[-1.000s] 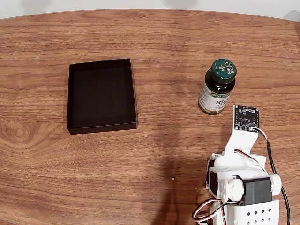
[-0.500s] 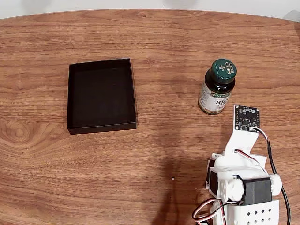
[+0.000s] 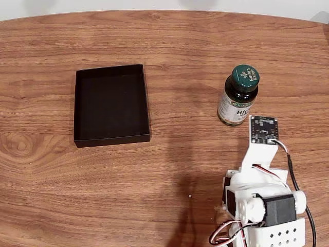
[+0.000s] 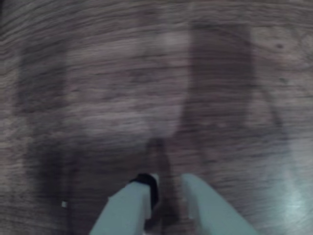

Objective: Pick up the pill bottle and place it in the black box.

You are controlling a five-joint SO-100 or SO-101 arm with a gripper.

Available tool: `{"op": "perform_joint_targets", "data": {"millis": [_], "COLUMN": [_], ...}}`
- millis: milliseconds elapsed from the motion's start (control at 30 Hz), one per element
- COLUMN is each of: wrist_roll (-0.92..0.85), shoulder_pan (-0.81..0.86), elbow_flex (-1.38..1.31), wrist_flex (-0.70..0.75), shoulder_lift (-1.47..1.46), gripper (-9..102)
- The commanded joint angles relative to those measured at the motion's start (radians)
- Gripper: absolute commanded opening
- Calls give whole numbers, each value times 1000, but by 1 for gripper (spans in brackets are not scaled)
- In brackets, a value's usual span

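In the fixed view the pill bottle [image 3: 238,95], dark with a green cap and a white-and-green label, stands upright on the wooden table [image 3: 195,46] at the right. The black box [image 3: 111,105], a shallow tray, lies at the left, far from the bottle. My white arm [image 3: 257,190] rises from the bottom right, its wrist camera board [image 3: 263,129] just below the bottle. In the blurred wrist view my gripper [image 4: 167,182] points at bare wood, its pale fingers [image 4: 132,203] close together with nothing between them.
Bare wood spans the stretch between the box and the bottle. The table's curved far edge [image 3: 164,11] runs along the top of the fixed view. The arm's base and cables [image 3: 272,231] fill the bottom right corner.
The arm's wrist has shifted slightly left and toward the bottle. The bottle and the box have not moved.
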Motion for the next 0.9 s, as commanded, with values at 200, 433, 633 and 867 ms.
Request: {"op": "perform_joint_targets", "data": {"millis": [200,433,633,867], "wrist_roll": [210,224,265,321], "shoulder_pan": [-3,25,15,5], "elbow_flex": [-14,-14,-14,-14], "wrist_flex": [67,-287,-548,-775], "shoulder_lift": [-52,-210,-311,-439], "gripper": [3,7,25,41]}}
